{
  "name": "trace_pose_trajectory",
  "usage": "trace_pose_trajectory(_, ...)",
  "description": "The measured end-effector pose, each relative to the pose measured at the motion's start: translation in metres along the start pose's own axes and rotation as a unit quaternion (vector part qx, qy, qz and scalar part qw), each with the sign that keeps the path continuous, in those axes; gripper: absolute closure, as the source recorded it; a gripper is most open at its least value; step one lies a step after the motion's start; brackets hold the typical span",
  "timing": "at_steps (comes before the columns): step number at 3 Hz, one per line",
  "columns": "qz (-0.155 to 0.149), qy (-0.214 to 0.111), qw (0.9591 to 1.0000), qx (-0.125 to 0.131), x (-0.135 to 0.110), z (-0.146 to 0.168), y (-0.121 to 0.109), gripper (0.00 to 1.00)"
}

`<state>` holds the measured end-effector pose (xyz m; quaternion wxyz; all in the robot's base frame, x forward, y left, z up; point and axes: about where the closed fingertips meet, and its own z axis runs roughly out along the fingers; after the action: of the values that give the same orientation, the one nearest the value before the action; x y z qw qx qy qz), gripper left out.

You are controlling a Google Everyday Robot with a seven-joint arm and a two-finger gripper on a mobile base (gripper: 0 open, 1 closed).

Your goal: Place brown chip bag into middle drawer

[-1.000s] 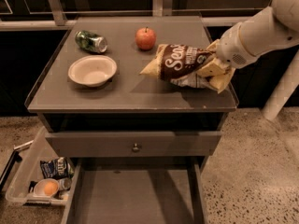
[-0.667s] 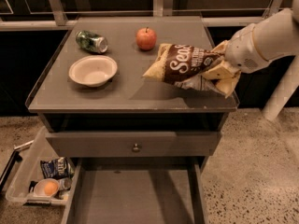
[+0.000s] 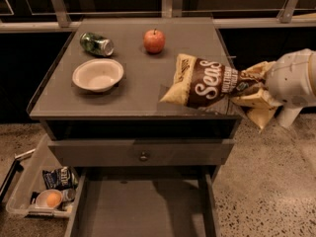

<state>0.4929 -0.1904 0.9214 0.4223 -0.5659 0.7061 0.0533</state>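
The gripper [image 3: 257, 90] hangs just off the right front corner of the desk [image 3: 138, 95], its jaws pinching the crumpled tan end of the brown chip bag [image 3: 207, 83]. The bag sticks out to the left over the desk's right side, just above the desk top. The middle drawer [image 3: 143, 209] stands pulled out below the desk's front, under the shut drawer front [image 3: 98, 153] with its round knob, so the bag is above it and off to the right. The main risk, as I judge it, is the grip: held by one end only, the slick bag could slip or swing as it comes down. Its free end could also catch the desk's front edge or the drawer's right wall. Letting go too soon would drop it on the desk or on the floor to the right of the desk. By count there is one brown chip bag, one open drawer and one shut drawer front. On the desk top are one white bowl [image 3: 98, 74], one red apple [image 3: 154, 40] and one green can [image 3: 97, 43]. One clear bin [image 3: 19, 194] sits on the floor left of the desk, holding a small snack bag [image 3: 58, 177].
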Motion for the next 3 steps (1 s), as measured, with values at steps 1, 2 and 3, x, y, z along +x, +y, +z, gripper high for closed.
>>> trace_pose_trajectory(1,0.027,-0.009,0.9996,-0.001,0.025,-0.012,0.083,1.00)
trace_pose_trajectory(2,0.026,-0.010,0.9996,-0.011,0.024,-0.003,0.091,1.00)
trace_pose_trajectory(3,0.039,0.000,0.9987,-0.034,0.029,0.031,0.125,1.00)
